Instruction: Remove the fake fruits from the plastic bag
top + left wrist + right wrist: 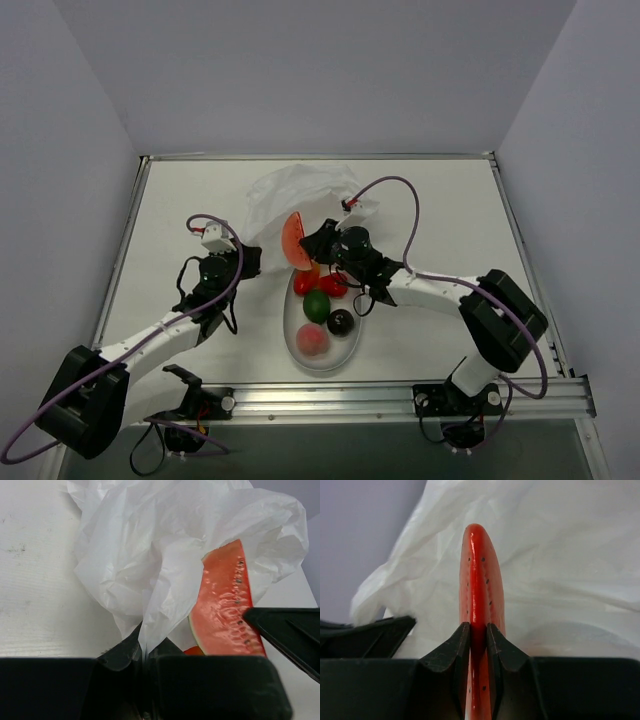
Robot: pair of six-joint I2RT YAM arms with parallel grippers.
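The bag [290, 195] lies crumpled beyond both claws. The left claw [142, 655] is clenched on a fold of it. The plate [290, 335], on the near side of the right claw [478, 635], holds a green fruit [317, 305], peach [312, 340], plum [341, 321] and red pieces [333, 285]. The right claw grasps the slice [292, 240] on edge, against the bag, between the claws.

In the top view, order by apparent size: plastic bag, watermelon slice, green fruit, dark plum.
Largest: plastic bag.
Then watermelon slice.
Last, green fruit and dark plum look alike; not ranked.
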